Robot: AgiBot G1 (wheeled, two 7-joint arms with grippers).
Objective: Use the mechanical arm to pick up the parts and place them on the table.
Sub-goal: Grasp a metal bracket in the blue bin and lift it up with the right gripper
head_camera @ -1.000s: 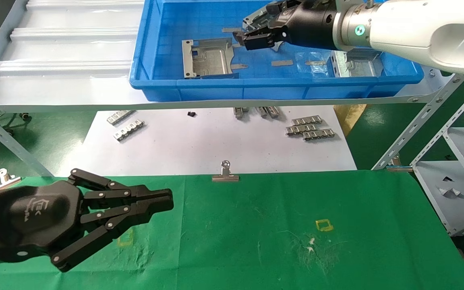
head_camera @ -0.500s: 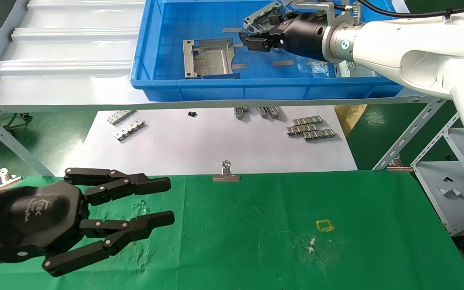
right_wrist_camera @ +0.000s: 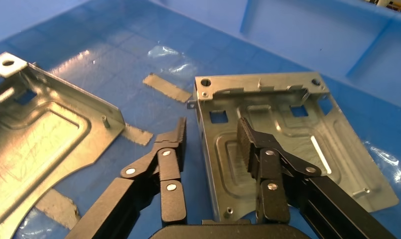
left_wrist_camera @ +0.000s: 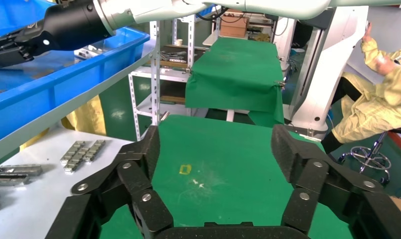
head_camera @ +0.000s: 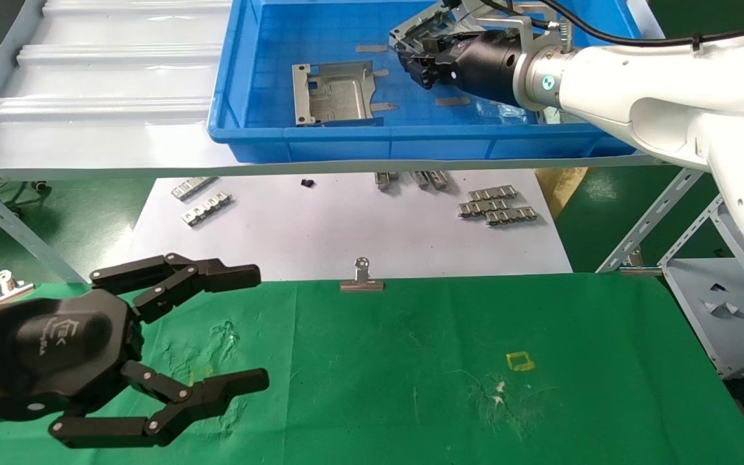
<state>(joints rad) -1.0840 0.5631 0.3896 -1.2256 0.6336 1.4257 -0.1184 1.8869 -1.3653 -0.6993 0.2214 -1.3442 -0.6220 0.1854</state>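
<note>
Straddling bracket's side flange: right fingers.

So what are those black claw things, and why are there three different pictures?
The claws are a robot's two hands, called grippers. One picture comes from a camera on the robot's head, and each of the other two from a camera on one of its wrists.

The left gripper hangs wide open over the green table, holding nothing. The right gripper reaches into the blue tray on the shelf. Its fingers straddle the side edge of a bent metal part, one inside and one outside, but they are not squeezing it yet. Another part lies nearby in the tray.

Below the shelf, a white paper sheet carries small ribbed metal strips, and a silver clip sits at the cloth's edge.
</note>
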